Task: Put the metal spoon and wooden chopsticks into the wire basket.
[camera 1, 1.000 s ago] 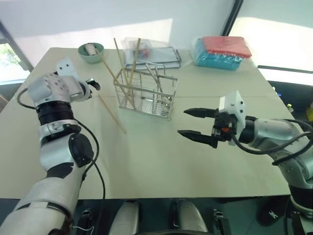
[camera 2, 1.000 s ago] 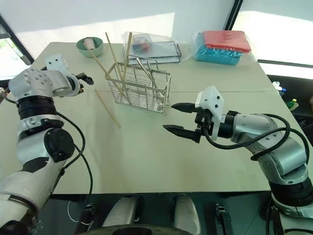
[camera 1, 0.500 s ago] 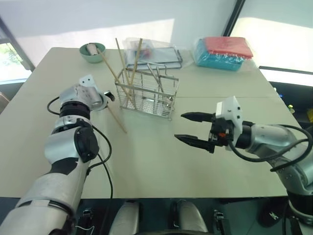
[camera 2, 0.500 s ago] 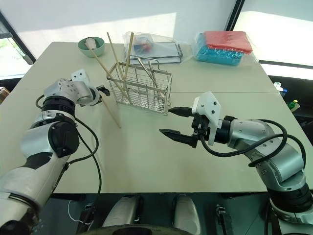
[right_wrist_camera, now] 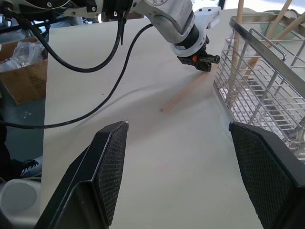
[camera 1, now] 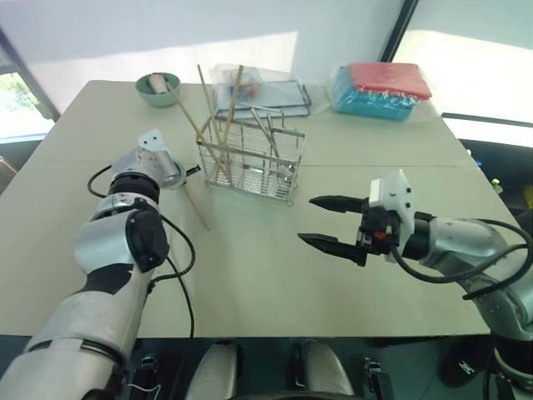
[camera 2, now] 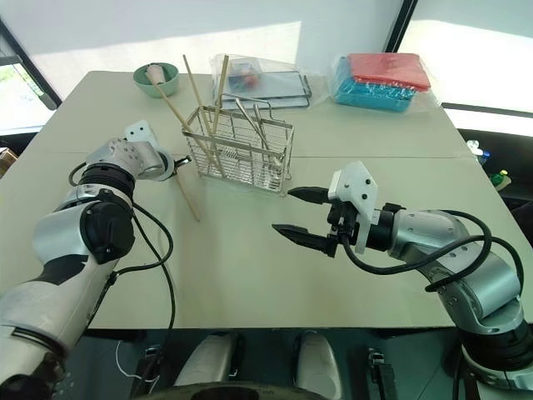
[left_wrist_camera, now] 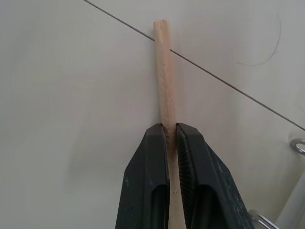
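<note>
Surface (camera 1: 250,275) comes first, big and pale, and it carries all the things. Next biggest is the wire basket (camera 1: 250,158), standing upright near the far middle, with wooden chopsticks (camera 1: 218,108) already poking up out of it at a slant, and thin silver rods inside it too; I cannot tell if 1 of them is the metal spoon. Behind the basket lie a flat tray with clear bags (camera 1: 262,92), a red and blue pack (camera 1: 381,87) and a small green bowl (camera 1: 156,88). The right end effector (camera 1: 331,223) hangs above the surface in front of the basket, its 2 black fingers wide apart with nothing between them. The left end effector (left_wrist_camera: 172,157) is down at the surface just beside the basket, and its fingers are squeezed tight on 1 loose chopstick (camera 2: 188,198) that lies flat on the surface. I think the step in hand is picking up this last stick. The next move should be to lift it, tip it so 1 end points down, carry it over the top of the basket, and let go gently so it drops in.
</note>
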Motion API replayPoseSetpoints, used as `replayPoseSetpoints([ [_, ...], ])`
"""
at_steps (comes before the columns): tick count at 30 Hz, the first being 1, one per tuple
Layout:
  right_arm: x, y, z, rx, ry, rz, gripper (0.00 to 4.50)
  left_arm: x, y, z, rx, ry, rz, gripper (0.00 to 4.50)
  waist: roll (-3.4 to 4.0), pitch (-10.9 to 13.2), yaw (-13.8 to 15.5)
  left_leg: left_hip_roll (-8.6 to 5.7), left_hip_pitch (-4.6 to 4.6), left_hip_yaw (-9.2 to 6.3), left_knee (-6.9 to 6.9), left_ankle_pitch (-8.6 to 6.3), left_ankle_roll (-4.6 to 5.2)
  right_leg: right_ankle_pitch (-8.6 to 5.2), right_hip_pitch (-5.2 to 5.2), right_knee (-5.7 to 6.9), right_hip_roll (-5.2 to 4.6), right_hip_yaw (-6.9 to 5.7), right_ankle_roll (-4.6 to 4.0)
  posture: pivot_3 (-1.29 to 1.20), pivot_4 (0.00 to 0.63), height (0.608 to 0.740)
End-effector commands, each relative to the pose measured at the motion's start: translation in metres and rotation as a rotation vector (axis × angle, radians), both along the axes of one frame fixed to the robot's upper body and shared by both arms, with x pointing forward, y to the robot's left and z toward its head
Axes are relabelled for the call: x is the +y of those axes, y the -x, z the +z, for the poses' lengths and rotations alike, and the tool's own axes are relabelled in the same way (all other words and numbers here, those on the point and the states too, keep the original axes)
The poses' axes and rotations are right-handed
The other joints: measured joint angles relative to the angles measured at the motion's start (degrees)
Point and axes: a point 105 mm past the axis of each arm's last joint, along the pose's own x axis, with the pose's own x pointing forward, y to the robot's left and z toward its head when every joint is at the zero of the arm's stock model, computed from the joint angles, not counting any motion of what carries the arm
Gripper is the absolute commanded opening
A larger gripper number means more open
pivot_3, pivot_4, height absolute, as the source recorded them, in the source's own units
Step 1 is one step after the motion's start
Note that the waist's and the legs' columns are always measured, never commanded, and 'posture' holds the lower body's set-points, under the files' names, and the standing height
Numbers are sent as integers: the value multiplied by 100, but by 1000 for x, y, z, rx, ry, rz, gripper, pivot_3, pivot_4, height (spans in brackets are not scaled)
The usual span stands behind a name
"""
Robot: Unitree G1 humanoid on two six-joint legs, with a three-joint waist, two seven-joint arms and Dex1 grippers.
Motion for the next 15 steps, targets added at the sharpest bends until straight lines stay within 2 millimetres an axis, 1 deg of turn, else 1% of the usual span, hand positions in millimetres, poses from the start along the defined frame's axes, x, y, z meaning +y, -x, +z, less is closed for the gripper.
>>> replayPoseSetpoints([
  [1,-1,2,11,-51,-15,1,3501,7,-2,13,-28,1,32,48,0,0,-2,0,0,0,0,0,0,0,0,0,0,0,0,0,150,667],
  [3,-2,1,10,-50,-15,0,3501,10,-2,13,-28,-1,43,48,0,0,-3,0,0,0,0,0,0,0,-1,0,0,0,0,0,150,667],
  [4,-2,0,11,-50,-16,-1,3501,14,-3,17,-42,-9,55,48,0,0,-5,0,0,0,0,0,0,0,-1,0,0,0,0,0,150,667],
  [5,-3,-1,11,-49,-20,-3,3501,22,-3,22,-66,-22,74,48,0,0,-10,0,0,0,0,0,0,0,-1,0,0,0,0,0,150,667],
  [6,-3,-2,11,-47,-22,-3,3501,35,-4,32,-106,-42,103,48,-1,0,-17,1,0,2,0,0,0,0,-3,1,1,0,0,0,150,667],
  [7,-4,-2,11,-45,-23,-3,3501,43,-4,38,-134,-56,122,48,-1,1,-25,2,0,3,-1,0,0,0,-5,2,1,0,0,0,150,667],
  [9,-3,-2,11,-43,-22,0,3501,60,-6,56,-215,-77,159,48,-1,1,-32,6,0,5,-3,0,-1,0,-9,4,2,1,0,0,150,667],
  [10,-3,-2,12,-44,-22,1,3501,71,-8,73,-292,-105,174,48,-1,1,-28,6,0,7,-4,1,-1,0,-12,6,2,1,0,0,150,667],
  [11,-3,-3,14,-44,-25,3,3501,86,-9,106,-437,-144,191,48,-1,1,-18,6,0,7,-4,2,-3,0,-12,7,2,1,0,0,150,667],
  [12,-2,-3,16,-43,-29,4,3501,96,-8,135,-565,-174,199,48,-4,3,-14,7,0,7,-4,4,-8,0,-12,7,2,1,0,0,150,667],
  [13,-2,-3,17,-43,-32,5,3501,101,-7,153,-646,-193,200,48,-10,5,-10,6,-4,7,-3,10,-17,1,-15,5,2,1,-1,0,150,667],
  [14,-2,-2,17,-41,-32,7,3501,103,-4,184,-778,-203,190,48,-15,5,-7,7,-7,7,-3,14,-26,2,-16,4,2,1,-1,0,150,667],
  [15,-2,-2,17,-37,-31,8,3501,99,1,218,-927,-210,154,48,-20,8,21,6,-7,7,-3,14,-27,2,-15,2,1,0,-2,0,150,667],
])
